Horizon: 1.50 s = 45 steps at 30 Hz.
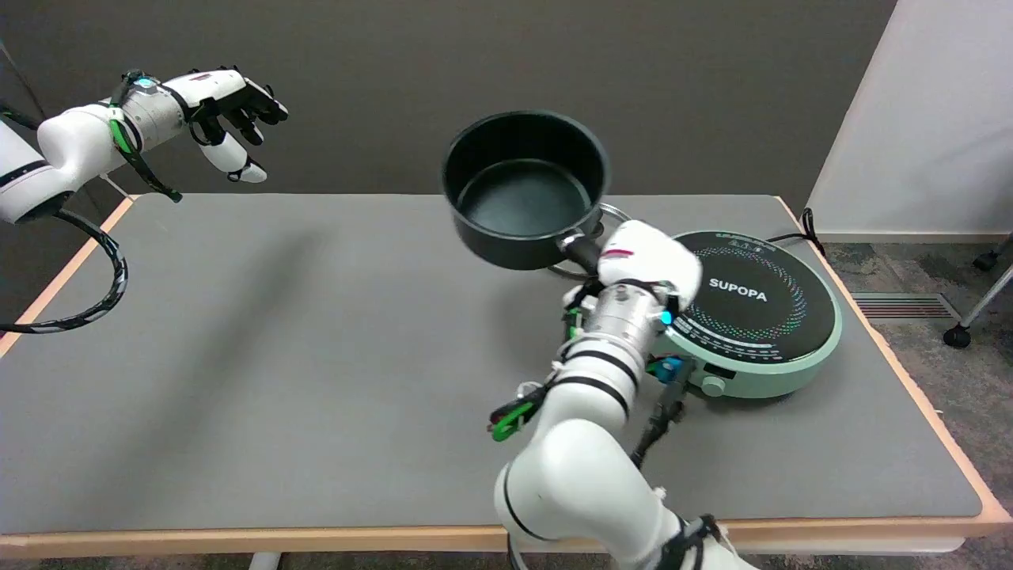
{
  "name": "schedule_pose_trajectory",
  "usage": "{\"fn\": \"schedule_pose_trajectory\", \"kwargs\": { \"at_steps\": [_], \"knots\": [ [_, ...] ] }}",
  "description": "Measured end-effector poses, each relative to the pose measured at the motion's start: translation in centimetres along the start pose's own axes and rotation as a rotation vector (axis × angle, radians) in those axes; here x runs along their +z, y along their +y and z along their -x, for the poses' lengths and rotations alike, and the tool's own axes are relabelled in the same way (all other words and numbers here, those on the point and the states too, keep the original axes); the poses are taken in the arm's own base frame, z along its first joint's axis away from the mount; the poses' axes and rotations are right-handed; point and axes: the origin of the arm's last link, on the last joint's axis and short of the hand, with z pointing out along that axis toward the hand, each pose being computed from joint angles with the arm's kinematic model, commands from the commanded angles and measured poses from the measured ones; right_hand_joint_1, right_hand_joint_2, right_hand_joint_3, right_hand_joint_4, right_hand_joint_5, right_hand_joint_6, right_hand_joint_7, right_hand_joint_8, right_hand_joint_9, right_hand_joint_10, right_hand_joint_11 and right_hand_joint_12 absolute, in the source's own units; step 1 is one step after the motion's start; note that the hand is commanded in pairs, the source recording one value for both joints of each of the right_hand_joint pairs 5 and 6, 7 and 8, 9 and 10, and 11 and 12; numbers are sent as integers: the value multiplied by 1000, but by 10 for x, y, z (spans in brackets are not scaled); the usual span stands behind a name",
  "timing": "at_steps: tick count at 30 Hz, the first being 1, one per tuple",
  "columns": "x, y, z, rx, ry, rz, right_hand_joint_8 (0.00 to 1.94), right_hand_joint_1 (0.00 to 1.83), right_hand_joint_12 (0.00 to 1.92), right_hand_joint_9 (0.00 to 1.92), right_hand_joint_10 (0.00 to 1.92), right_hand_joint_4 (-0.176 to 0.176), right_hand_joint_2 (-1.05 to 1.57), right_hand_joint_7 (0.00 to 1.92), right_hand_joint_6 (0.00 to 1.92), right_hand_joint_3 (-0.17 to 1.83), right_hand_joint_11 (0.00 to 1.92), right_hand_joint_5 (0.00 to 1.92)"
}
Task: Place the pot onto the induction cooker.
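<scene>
My right hand [645, 261] has its fingers closed round the short black handle of the round, dark non-stick metal pot [524, 188], though the white back of the hand hides how they wrap. The pot hangs in the air, clear of the grey table [261, 356], tilted so its empty inside faces the camera. It sits up and to the left of the round, mint-green induction cooker with the black glass top [752, 317], not over it yet.

The step, as I judge it, is the carry across and the set-down. To do it well I would keep the grip firm, since all the weight hangs off one side of my hold and the pot will want to roll. I would swing it to the right until its base is over the printed ring on the glass, level it so the bottom is flat, then lower slowly, centred. A tilted landing would strike the glass with the rim of the base, or let the pot slide. I would let go only once it rests fully.
</scene>
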Motion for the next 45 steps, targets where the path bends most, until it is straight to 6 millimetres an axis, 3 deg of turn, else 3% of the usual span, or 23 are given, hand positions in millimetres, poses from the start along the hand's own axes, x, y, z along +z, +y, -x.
{"fn": "schedule_pose_trajectory", "kwargs": {
  "at_steps": [11,17,26,34,39,45],
  "knots": [
    [-2,38,-19,-58,142,64,1843,1096,1843,1843,1843,-70,1175,1843,1843,869,1843,1843],
    [16,51,-19,-56,145,62,1844,1094,1844,1844,1844,-70,1182,1844,1844,862,1844,1844],
    [73,61,-20,-39,82,-4,1847,1093,1847,1847,1847,-70,1186,1847,1847,855,1847,1847],
    [138,81,-32,-7,-18,-60,1837,1108,1837,1837,1837,-71,1143,1837,1837,869,1837,1837],
    [177,106,-56,12,-29,-96,1837,1105,1837,1837,1837,-72,1148,1837,1837,866,1837,1837],
    [208,142,-91,24,20,-137,1841,1102,1841,1841,1841,-71,1160,1841,1841,856,1841,1841]
  ]
}}
